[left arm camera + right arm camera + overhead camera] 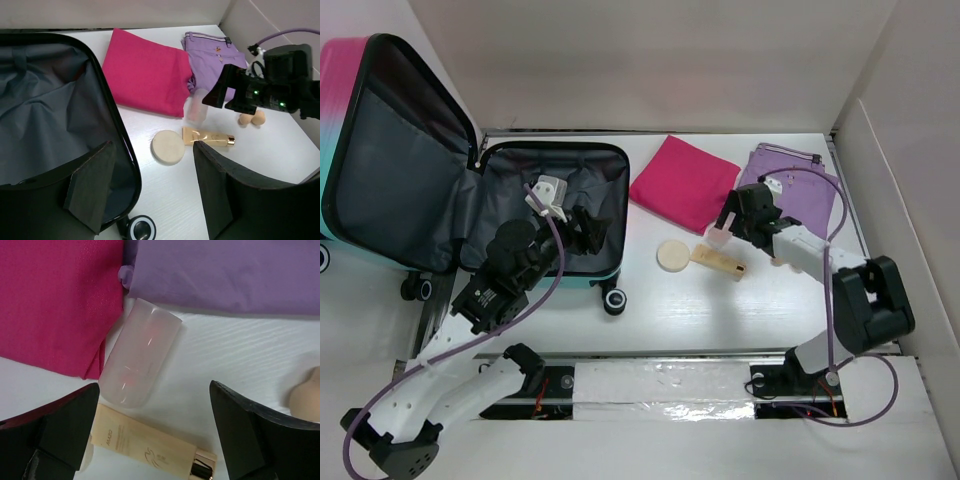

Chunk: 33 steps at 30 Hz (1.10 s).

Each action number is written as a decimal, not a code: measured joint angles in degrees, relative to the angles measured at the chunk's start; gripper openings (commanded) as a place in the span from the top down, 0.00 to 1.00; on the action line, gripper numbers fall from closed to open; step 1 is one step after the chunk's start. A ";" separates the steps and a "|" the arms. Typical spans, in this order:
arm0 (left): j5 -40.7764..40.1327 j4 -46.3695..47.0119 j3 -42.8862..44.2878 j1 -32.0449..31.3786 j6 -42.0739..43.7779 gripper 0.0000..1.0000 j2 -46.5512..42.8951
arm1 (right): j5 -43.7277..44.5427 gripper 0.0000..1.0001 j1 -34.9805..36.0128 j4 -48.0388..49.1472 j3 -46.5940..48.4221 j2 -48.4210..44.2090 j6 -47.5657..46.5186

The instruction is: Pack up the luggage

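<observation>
- The small hard-shell suitcase (405, 150), pink fading to teal with dark grey lining, lies open at the far left of the white table (650, 320); its lid stands raised on the left, so the lower shell faces up and can take things lowered from above
- The folded magenta cloth (682, 182) sits just right of the suitcase, and the folded lilac cloth (800, 185) lies further right, their edges touching; both lie flat, so you will probably have to pinch them at a fold
- Your left claw (588, 228) hangs over the suitcase's right rim, jaws partly apart with nothing between them; from there it looks placed to receive or tidy rather than fetch
- Your right claw (154, 395) is spread wide and holds nothing, poised low over the small items in front of the cloths so that its fingers straddle one of them
- The gold cosmetic tube (145, 445) with a dark cap lies flat just in front of the cloths
- The translucent frosted bottle (140, 360) lies on its side against the magenta cloth's edge, its near end seeming to touch the tube; I judge this your next pick, and it may roll as the jaws close
- The round cream compact (672, 256) lies just left of the tube
- Two beige sponges (251, 119) sit right of the tube, near the lilac cloth
</observation>
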 measured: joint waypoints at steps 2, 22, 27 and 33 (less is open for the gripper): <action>0.07 -0.07 -0.13 0.00 0.20 0.40 -0.46 | -0.94 0.05 0.00 0.57 1.81 3.65 1.27; 0.35 -0.04 -0.24 0.00 0.87 0.40 -3.34 | -1.70 0.47 1.11 5.14 4.20 12.15 11.04; 0.37 0.09 -0.46 0.00 0.90 0.40 -3.34 | -0.31 0.47 1.18 4.98 -0.15 6.82 11.19; 0.35 0.04 -0.48 0.00 0.92 0.40 -3.45 | 1.62 0.50 5.84 2.64 -3.26 -7.13 9.86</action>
